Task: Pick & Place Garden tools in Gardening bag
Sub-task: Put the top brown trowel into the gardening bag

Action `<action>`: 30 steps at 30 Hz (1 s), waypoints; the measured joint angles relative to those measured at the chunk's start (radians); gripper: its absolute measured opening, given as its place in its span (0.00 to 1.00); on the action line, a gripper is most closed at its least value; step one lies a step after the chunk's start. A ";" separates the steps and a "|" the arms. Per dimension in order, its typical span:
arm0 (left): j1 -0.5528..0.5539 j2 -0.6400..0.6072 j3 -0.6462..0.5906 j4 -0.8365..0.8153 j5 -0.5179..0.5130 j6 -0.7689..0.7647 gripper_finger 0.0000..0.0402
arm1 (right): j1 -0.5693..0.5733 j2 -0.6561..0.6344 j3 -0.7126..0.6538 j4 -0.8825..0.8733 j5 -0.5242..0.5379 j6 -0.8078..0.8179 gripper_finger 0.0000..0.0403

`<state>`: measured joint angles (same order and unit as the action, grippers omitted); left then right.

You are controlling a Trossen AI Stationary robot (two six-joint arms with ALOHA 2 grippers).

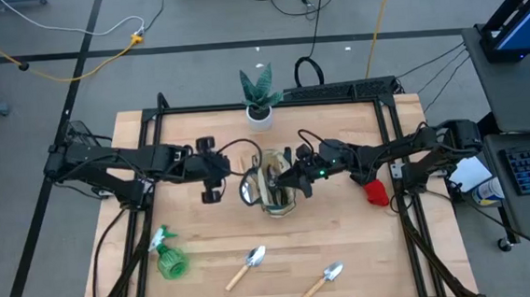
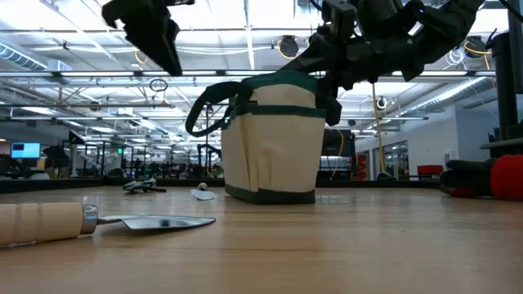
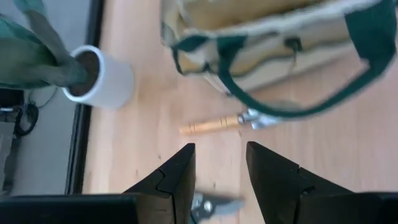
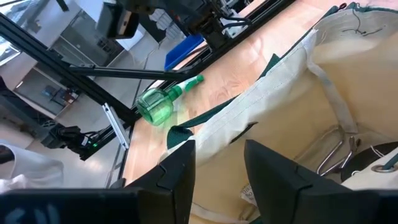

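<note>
Bag [image 1: 275, 187]: beige canvas with green trim, upright near the middle of the counter [image 1: 347, 255], mouth open. Metal tool ends show inside it in the right wrist view; which tools, cannot tell.

Right hand [image 1: 293, 177]: over the bag's mouth at its right rim, fingers apart, nothing between them.

Left hand [image 1: 213, 182]: raised above the counter just left of the bag, fingers apart and empty. A dark loop handle [image 2: 204, 114] of the bag hangs out toward it.

Spray bottle [image 1: 169, 256]: green, lying on its side near the front left corner.

Trowel [image 1: 248, 265]: silver blade, pale wooden handle, flat near the front edge, left of centre.

Second trowel [image 1: 324, 280]: same make, nearer the front edge, right of centre, well apart from the first.

Red item [image 1: 375, 192]: by the right edge, beside the right arm, clear of the bag.

Pruners [image 3: 211, 205]: on the counter below the left hand, partly hidden by its fingers.

Wooden-handled tool [image 3: 227, 122]: lying on the counter beside the bag's base; its head is too blurred to name.

Plant [image 1: 260, 97]: green leaves in a white pot, at the back edge behind the bag.
</note>
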<state>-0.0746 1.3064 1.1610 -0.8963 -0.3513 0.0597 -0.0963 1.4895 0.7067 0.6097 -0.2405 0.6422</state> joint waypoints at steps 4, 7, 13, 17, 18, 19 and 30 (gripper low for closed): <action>0.000 0.000 -0.020 -0.031 0.035 0.040 0.37 | 0.000 0.000 0.000 0.000 0.000 0.000 0.32; 0.000 0.000 -0.062 -0.039 0.039 0.109 0.37 | 0.000 0.000 0.000 0.000 0.001 0.000 0.32; 0.025 0.000 -0.195 0.026 0.039 0.293 0.37 | 0.000 0.000 0.000 0.000 0.001 -0.035 0.32; 0.068 0.000 -0.268 0.115 0.051 0.361 0.37 | 0.000 0.000 0.000 0.000 0.002 -0.035 0.32; 0.081 0.000 -0.281 0.144 0.071 0.381 0.37 | 0.000 0.000 0.000 0.000 0.002 -0.040 0.32; 0.098 0.000 -0.292 0.169 0.102 0.403 0.37 | 0.000 0.000 0.000 0.000 0.002 -0.048 0.32; 0.242 0.000 -0.308 0.267 0.322 0.568 0.37 | 0.000 0.000 0.000 0.000 0.002 -0.060 0.32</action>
<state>0.1677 1.3064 0.8528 -0.6288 -0.0290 0.6279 -0.0963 1.4891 0.7071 0.6098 -0.2390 0.5819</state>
